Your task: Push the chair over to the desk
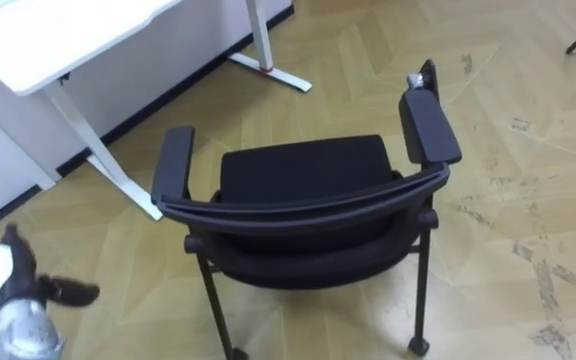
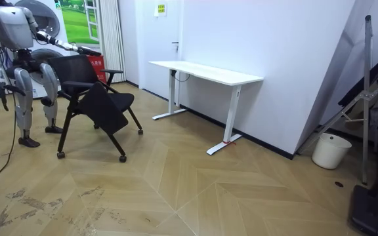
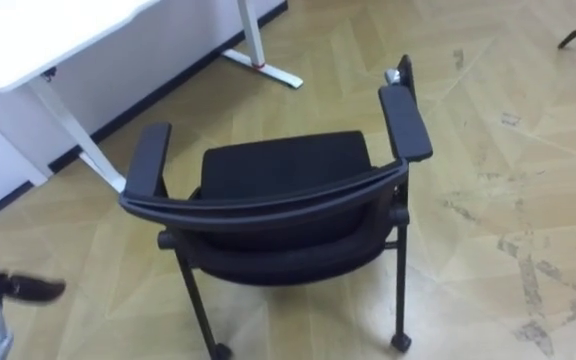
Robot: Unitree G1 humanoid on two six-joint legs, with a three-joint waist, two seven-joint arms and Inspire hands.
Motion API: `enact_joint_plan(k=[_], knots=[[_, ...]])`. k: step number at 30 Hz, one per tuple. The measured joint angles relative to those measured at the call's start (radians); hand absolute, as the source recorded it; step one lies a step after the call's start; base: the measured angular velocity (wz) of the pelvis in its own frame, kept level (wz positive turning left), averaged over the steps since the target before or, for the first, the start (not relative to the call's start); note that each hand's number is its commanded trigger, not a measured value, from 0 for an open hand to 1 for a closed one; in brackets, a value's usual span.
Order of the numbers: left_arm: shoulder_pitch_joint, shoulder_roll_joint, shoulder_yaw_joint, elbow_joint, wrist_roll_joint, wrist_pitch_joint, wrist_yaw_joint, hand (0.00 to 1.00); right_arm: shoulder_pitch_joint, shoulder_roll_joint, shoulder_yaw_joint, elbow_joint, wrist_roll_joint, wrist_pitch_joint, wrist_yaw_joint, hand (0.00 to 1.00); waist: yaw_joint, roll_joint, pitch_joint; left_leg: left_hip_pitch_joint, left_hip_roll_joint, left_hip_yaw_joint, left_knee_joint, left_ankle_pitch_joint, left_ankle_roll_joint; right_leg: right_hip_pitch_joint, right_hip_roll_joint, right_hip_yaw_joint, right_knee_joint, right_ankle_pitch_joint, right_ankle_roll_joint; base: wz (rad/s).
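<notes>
A black chair on castors stands in front of me with its curved backrest nearest and its seat facing away. It has two padded armrests, one at the left and one at the right. My left hand hovers low at the left with its fingers loosely spread, well short of the backrest and touching nothing. In the room view I stand behind the chair at the room view's left, one arm stretched out over its back. My right hand hangs by my side.
A white desk on white legs stands ahead to the left against the wall; its foot juts onto the parquet beyond the chair. In the room view a white bin and folded dark frames stand far right.
</notes>
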Motion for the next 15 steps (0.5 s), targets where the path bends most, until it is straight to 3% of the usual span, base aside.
enact_joint_plan(k=[4,7,11,15], knots=[[-0.015,0.000,-0.057,-0.058,0.149,0.015,-0.014,0.00,0.002,-0.001,0.027,-0.006,-0.017,-0.004,0.006,0.00,-0.015,-0.009,0.0030,0.000,0.000,-0.004,-0.001,0.000,0.000,0.001,0.001,0.000,-0.001,0.000,0.000,0.01],[-0.026,0.000,-0.118,-0.091,0.241,0.040,-0.052,0.00,-0.001,0.000,0.039,-0.005,-0.018,-0.004,0.011,0.00,-0.035,-0.014,-0.0025,-0.013,0.000,-0.007,0.003,0.000,0.000,-0.010,0.001,0.002,0.000,0.000,0.000,0.01],[-0.037,-0.001,-0.167,-0.121,0.251,0.041,-0.090,0.00,-0.009,0.001,0.059,0.002,-0.016,-0.016,0.029,0.00,-0.055,-0.011,-0.0043,-0.018,0.001,-0.006,0.005,0.000,0.000,-0.013,0.002,0.005,-0.001,0.000,0.000,0.00],[-0.040,0.001,-0.190,-0.224,0.250,0.041,-0.122,0.00,-0.010,0.000,0.079,0.002,-0.016,-0.017,0.050,0.00,-0.056,-0.006,-0.0056,-0.026,0.002,0.000,0.006,0.000,0.000,-0.026,0.002,0.016,0.000,0.000,0.000,-0.04]])
